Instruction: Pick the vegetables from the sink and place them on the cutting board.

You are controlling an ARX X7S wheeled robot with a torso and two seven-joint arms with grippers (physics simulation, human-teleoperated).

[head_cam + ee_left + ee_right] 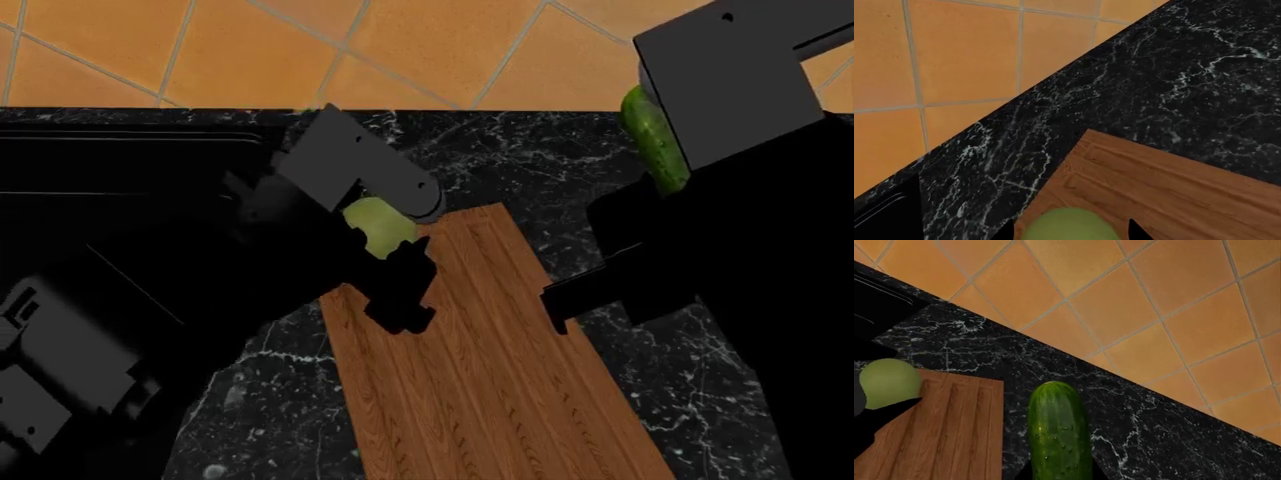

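My left gripper (1069,232) is shut on the pale yellow-green tomato (1067,225) and holds it over the far end of the cutting board (1167,190). The tomato also shows in the head view (378,225) and in the right wrist view (891,382). My right gripper (1059,473) is shut on the dark green cucumber (1057,430) and holds it over the black marble counter, just right of the board's far corner (954,425). In the head view the cucumber (654,135) sticks out from behind my right arm. The board (494,370) runs toward me between both arms.
The black sink (120,190) lies left of the board, mostly hidden by my left arm. The black white-veined counter (534,160) ends at an orange tiled wall (441,50) close behind both grippers.
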